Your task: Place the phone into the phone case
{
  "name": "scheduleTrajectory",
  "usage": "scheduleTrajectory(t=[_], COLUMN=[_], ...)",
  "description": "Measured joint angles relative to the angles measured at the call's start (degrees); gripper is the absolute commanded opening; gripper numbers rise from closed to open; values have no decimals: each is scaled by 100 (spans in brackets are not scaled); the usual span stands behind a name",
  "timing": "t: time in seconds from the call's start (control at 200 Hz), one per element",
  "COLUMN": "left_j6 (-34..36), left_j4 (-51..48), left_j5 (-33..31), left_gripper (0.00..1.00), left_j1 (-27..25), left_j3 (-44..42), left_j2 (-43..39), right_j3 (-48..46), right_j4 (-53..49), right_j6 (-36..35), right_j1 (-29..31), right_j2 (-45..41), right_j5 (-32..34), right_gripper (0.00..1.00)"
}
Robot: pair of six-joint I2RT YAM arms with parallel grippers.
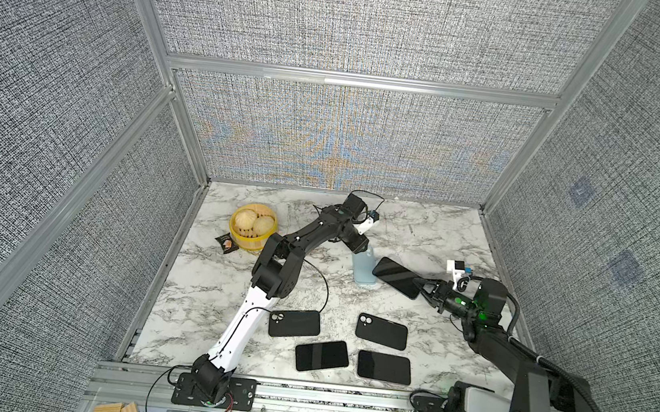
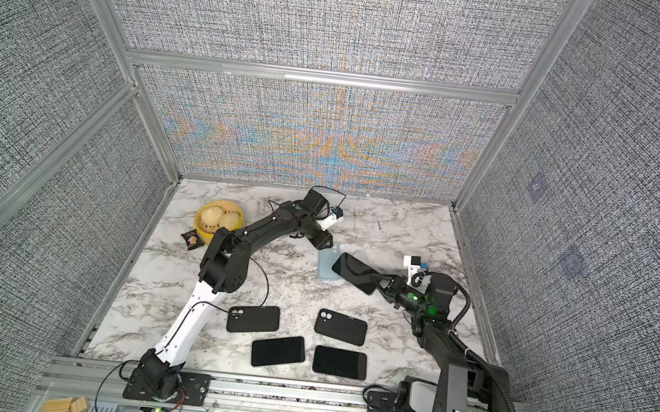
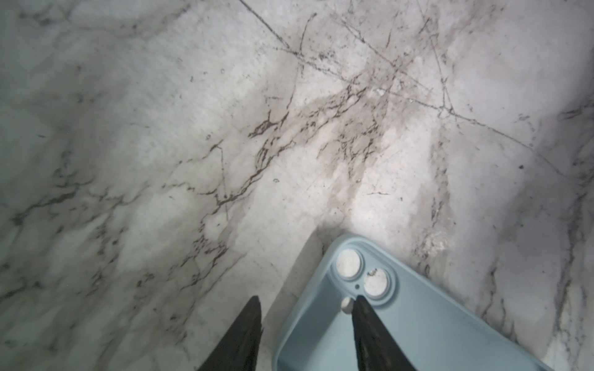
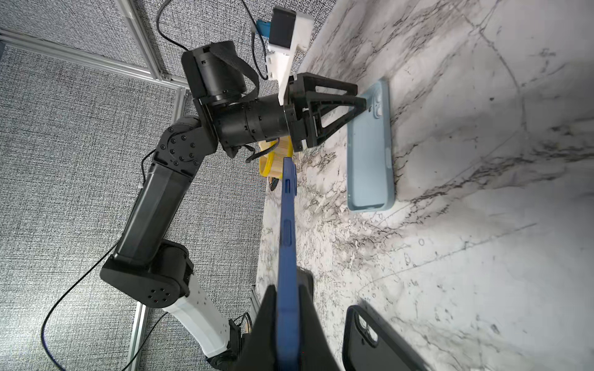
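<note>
Right pincer [image 1: 421, 288] clamped on one end of the blue phone [image 1: 396, 276], holding it off the table [image 1: 421, 233], screen up and tilted. In both top views the phone's far end overlaps the right edge of the light blue case [image 1: 363, 271]; contact can't be told. Right wrist view shows the phone edge-on between the fingers.

The case lies flat, open side up, mid-table. Left pincer [image 3: 307, 298] is down at its camera-cutout end, jaws apart and straddling the rim: one finger inside the case, one outside on the table side. No squeeze on the rim visible.

Near front edge: two black cases [image 1: 294, 323], two dark phones [image 1: 322, 355], flat. Yellow basket [image 1: 253, 226] far left.
</note>
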Motion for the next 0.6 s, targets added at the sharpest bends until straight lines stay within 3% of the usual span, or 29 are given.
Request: scheduleTrajectory(t=[0.4, 0.6], left_j6=[197, 201], left_j4=[-413, -402], left_j5=[-378, -509], left_gripper=[14, 7], left_j1=[-131, -133], left_j3=[457, 308], left_j2=[304, 219], right_j3=[2, 57], right_j4=[-24, -46], right_j6=[-7, -11], right_j1=[-4, -4], right_j2=[116, 111], right_j5=[2, 7], right_gripper=[0, 0])
